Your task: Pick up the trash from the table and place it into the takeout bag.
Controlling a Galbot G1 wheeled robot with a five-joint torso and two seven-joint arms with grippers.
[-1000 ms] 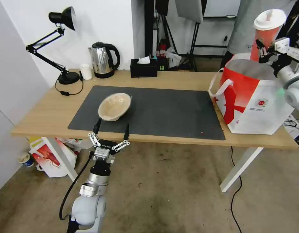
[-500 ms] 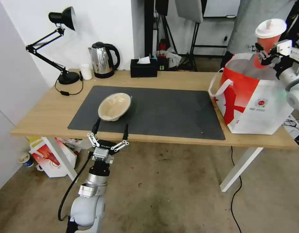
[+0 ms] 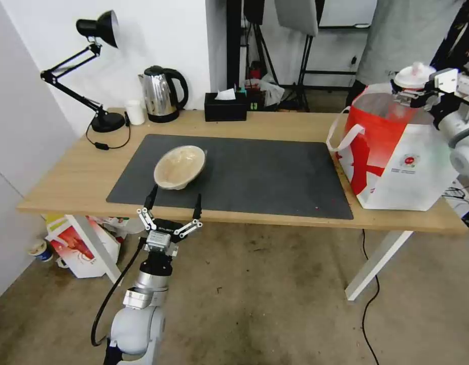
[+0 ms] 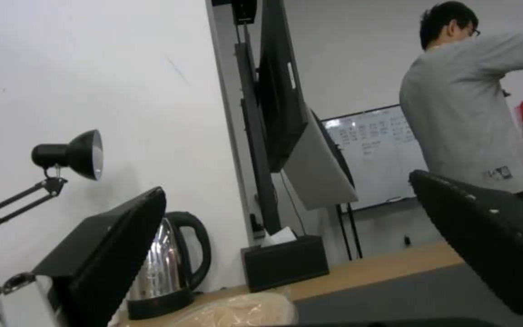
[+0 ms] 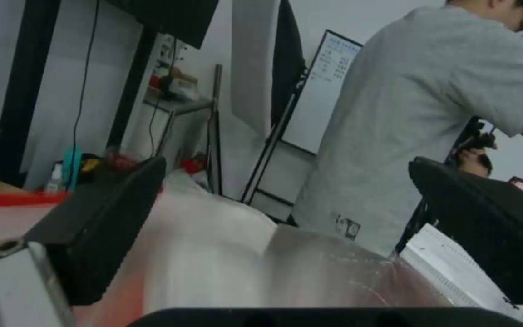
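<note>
From the head view we see our right tool point(image 3: 407, 95) at about two o'clock, over the open mouth of the takeout bag point(image 3: 396, 157) that stands on the right end of the bench point(image 3: 72, 177); the tall red cup point(image 3: 413, 77) shows just its white lid above the bag's rim, and the right wrist view shows the tool's fingers spread wide, with silvery lining and no cup between them. Our left tool point(image 3: 174, 202) hangs released at seven o'clock, just off the bench's near edge. The shallow beige bowl point(image 3: 179, 167) lies tilted on the dark grey mat point(image 3: 264, 177) just beyond it.
</note>
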